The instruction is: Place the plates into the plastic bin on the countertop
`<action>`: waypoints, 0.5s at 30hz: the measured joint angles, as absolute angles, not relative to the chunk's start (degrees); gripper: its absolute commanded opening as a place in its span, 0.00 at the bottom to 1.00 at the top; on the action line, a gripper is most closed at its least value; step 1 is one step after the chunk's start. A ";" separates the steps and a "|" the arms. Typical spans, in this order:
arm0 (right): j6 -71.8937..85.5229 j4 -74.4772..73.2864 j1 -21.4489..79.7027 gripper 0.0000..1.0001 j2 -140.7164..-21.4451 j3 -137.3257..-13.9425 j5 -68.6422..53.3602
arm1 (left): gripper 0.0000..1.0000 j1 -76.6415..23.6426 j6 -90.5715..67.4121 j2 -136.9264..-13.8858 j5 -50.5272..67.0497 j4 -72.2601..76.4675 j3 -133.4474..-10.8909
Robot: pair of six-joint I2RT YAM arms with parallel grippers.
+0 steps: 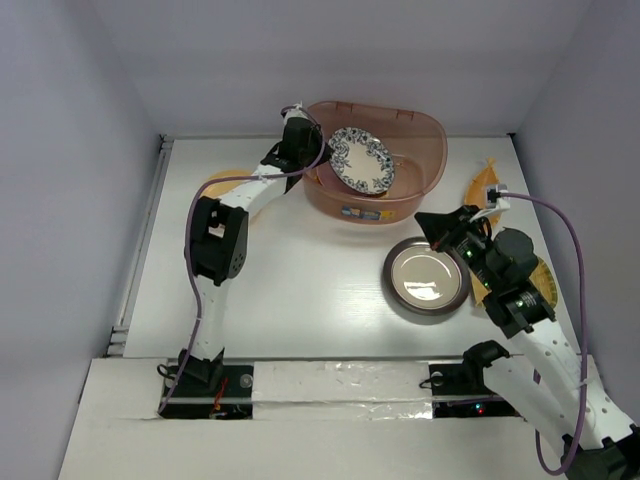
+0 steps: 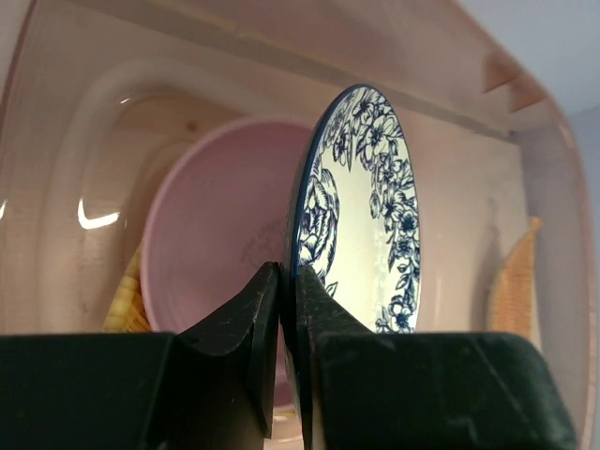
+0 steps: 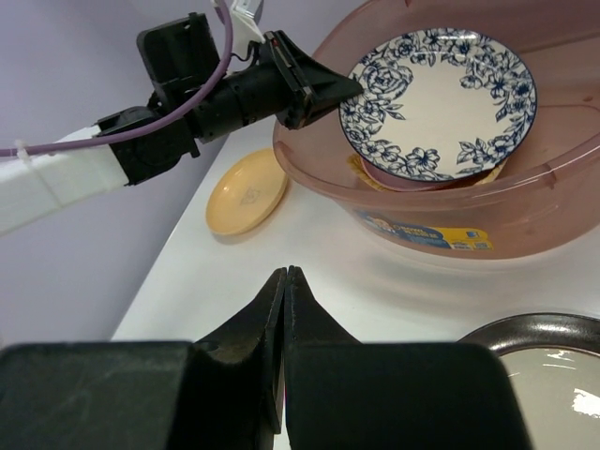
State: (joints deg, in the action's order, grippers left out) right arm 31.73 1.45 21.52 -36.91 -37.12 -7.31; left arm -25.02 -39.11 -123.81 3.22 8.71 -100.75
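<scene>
Over the plastic bin (image 1: 428, 160) at the far edge of the table (image 1: 300, 300), the blue-white floral plate (image 1: 362, 160) is pinched by its rim in the left gripper (image 2: 289, 277), tilted above the pink plate (image 2: 216, 234). The right gripper (image 3: 285, 277) is pressed together, empty. Placement is judged underway; next, the plate should be lowered and the jaws opened.

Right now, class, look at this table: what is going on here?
The left gripper pinches the rim of a blue flowered plate, holding it tilted over the open bin, where a pink plate lies inside. The right gripper is shut and empty, hovering beside a metal plate on the table. A yellow plate sits on the table left of the bin.
</scene>
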 measured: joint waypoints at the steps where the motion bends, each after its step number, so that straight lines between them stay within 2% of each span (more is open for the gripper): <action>1: 31.73 1.45 21.52 0.01 -36.88 -37.12 -7.31 | 0.07 -25.02 -38.76 -124.40 2.94 8.14 -101.38; 9: 31.75 1.43 21.52 0.01 -37.26 -37.10 -7.22 | 0.31 -25.41 -34.33 -125.47 -2.87 3.92 -104.73; 15: 31.73 1.41 21.52 0.04 -37.21 -37.10 -6.09 | 0.59 -27.07 -29.02 -125.40 -8.27 2.96 -104.95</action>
State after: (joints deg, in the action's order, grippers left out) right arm 31.73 1.41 21.52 -37.21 -37.10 -6.09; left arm -27.07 -29.02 -125.40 -8.27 2.96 -104.95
